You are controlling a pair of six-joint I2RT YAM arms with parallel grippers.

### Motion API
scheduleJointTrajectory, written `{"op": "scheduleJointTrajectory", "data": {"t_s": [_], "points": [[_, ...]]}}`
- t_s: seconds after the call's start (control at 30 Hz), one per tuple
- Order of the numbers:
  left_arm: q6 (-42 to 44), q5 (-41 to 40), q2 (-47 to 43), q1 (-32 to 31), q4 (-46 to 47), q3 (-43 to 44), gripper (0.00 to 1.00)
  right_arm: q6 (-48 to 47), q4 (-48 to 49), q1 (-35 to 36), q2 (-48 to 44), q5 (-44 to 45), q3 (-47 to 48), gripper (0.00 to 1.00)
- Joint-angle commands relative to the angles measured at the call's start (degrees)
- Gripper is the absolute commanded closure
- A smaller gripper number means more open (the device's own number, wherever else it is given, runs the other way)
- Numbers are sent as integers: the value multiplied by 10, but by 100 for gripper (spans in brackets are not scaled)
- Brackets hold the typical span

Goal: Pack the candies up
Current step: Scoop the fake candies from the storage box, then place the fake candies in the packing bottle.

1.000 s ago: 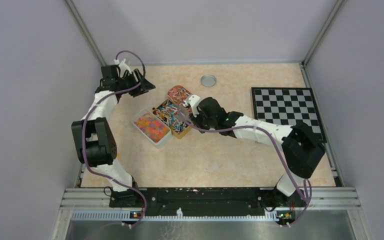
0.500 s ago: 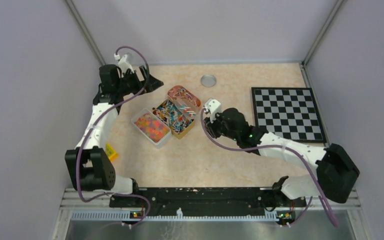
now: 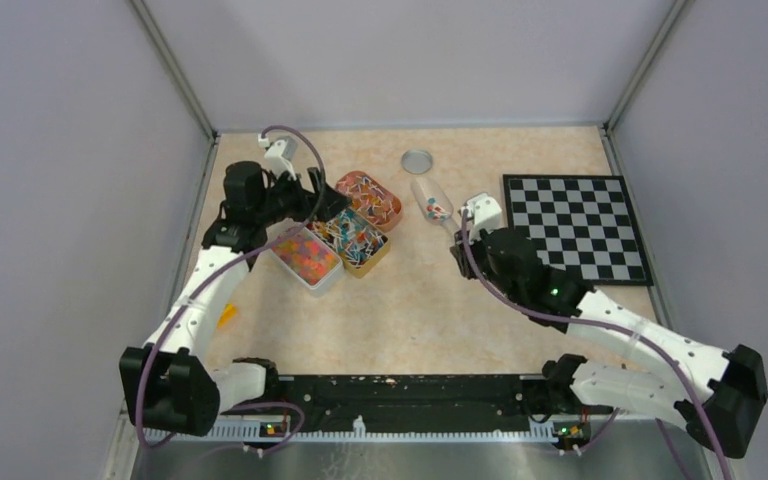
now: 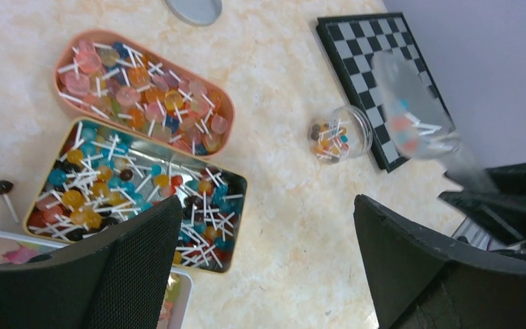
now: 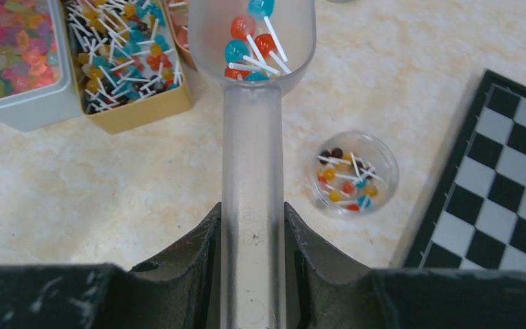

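Candies (image 3: 436, 209) sit in the clear scoop (image 3: 426, 196) at upper centre of the top view, handle clenched by the right gripper (image 3: 457, 225), left gripper (image 3: 328, 198) released at frame left; in the left wrist view the jar (image 4: 339, 133) lies lower left of the bowl; in the right wrist view the handle runs straight up-frame, jar lower right of the bowl.

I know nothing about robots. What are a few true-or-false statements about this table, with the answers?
1. The right gripper holds a clear scoop with lollipops in it. True.
2. The small jar is empty. False: it holds a few lollipops.
3. The left gripper is open and holds nothing. True.
4. The grey lid is on the jar. False: it lies apart from it.
5. The chessboard is on the left arm's side. False: the right arm's side.
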Motion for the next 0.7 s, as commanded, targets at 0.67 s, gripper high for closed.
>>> {"op": "scheduleJointTrajectory", "data": {"t_s": [0.67], "points": [[50,-13,-36,-37,-5,-53,1,244,-447,-4,-41,121,148,100]]}}
